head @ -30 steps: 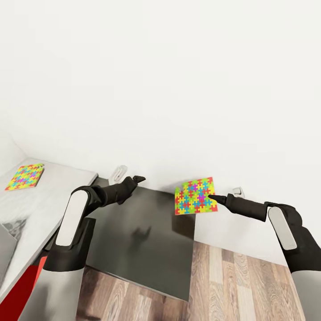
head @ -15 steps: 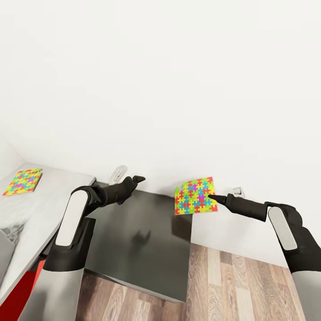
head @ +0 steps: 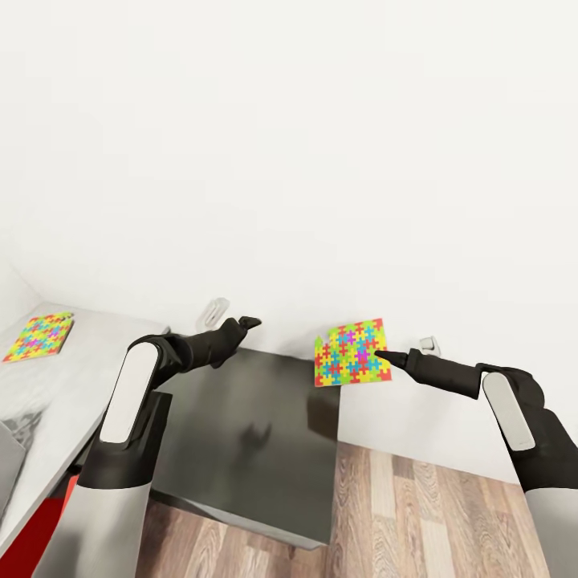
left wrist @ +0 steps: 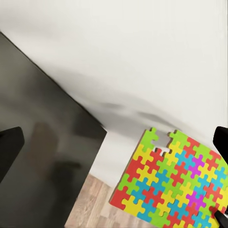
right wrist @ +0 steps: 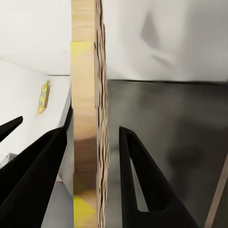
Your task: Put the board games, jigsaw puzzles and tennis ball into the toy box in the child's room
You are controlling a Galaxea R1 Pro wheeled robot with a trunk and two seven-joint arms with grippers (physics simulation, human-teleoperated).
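A many-coloured jigsaw puzzle (head: 351, 353) hangs in the air before the white wall, my right gripper (head: 379, 354) shut on its edge. The right wrist view has it edge-on (right wrist: 88, 118) between the two fingers (right wrist: 42, 161). In the left wrist view its patterned face (left wrist: 171, 185) shows beyond the cabinet. My left gripper (head: 245, 323) is open and empty above the dark cabinet, its fingers wide apart (left wrist: 118, 135). A second jigsaw puzzle (head: 36, 337) lies flat on the pale table (head: 88, 361) at the far left, also seen small (right wrist: 43, 97) in the right wrist view.
A low dark grey cabinet (head: 249, 433) stands against the wall beside the table, under my left arm. Wood-plank floor (head: 425, 514) lies at the lower right. A red chair (head: 32, 530) shows at the bottom left. Small white wall fittings (head: 429, 345) sit low on the wall.
The whole picture has shifted: table, cabinet and far puzzle have slid left and down a little, so the camera moved. Both arms and the held puzzle keep the same pose.
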